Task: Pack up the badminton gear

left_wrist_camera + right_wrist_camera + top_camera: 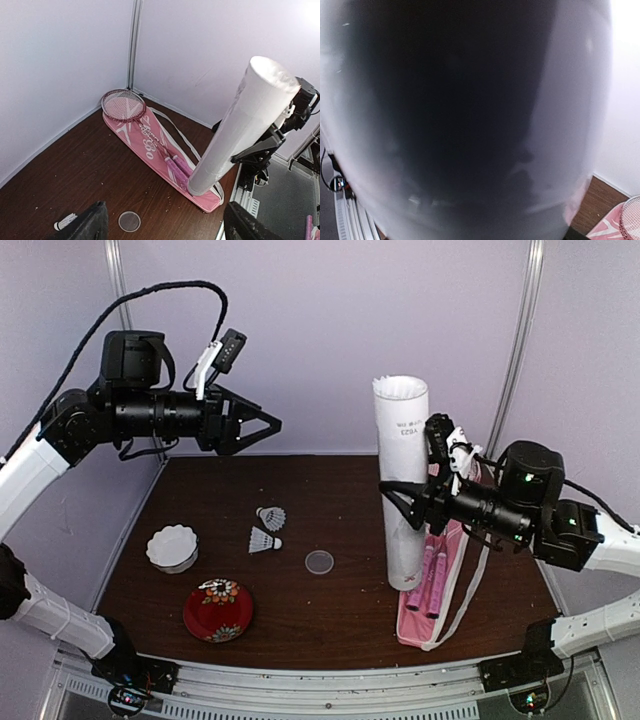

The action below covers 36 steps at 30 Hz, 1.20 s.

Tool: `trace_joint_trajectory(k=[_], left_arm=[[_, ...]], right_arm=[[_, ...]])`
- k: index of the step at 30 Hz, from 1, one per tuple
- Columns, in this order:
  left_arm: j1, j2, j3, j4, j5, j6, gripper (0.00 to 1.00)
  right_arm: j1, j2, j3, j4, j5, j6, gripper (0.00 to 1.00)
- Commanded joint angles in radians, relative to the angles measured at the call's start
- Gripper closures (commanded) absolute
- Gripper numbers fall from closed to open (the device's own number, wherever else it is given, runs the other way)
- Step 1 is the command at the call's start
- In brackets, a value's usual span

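Note:
The long white tube [402, 430] is held upright with its foot above the table. My right gripper [405, 498] is shut on the tube at mid-height, and the tube [470, 125] fills the right wrist view. Two racquets lie on the pink bag [145, 140], pink handles [177, 165] side by side, heads [122, 105] at the back corner. Two white shuttlecocks [271, 516] [264, 541] lie mid-table. My left gripper [270, 425] hovers high at the left, open and holding nothing, its fingers [92, 225] framing the table below.
A small clear round lid [319, 561] lies on the table between the shuttlecocks and the tube. A white scalloped bowl [172, 547] and a red floral plate [218, 609] sit near the front left. White walls close in the back and the sides.

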Motion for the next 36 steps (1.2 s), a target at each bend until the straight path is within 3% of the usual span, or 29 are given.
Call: trace_joint_trajectory(k=[1, 8, 19, 31, 36], left_arm=[[0.041, -0.003, -0.074, 0.125, 0.015, -0.069, 0.17], [0.048, -0.001, -0.112, 0.109, -0.02, -0.06, 0.17], [0.127, 0.006, -0.185, 0.112, -0.036, -0.076, 0.17], [0.252, 0.123, -0.183, 0.073, -0.053, -0.065, 0.17], [0.277, 0.192, -0.166, 0.029, -0.097, -0.031, 0.17]], right_arm=[[-0.02, 0.044, -0.06, 0.354, -0.111, 0.105, 0.45], [-0.022, 0.219, -0.126, 0.618, -0.167, 0.126, 0.41], [-0.027, 0.326, -0.281, 0.805, -0.131, 0.069, 0.42], [-0.111, 0.227, -0.323, 0.632, -0.148, 0.089, 0.44], [-0.129, 0.138, -0.289, 0.379, -0.128, 0.054, 0.45]])
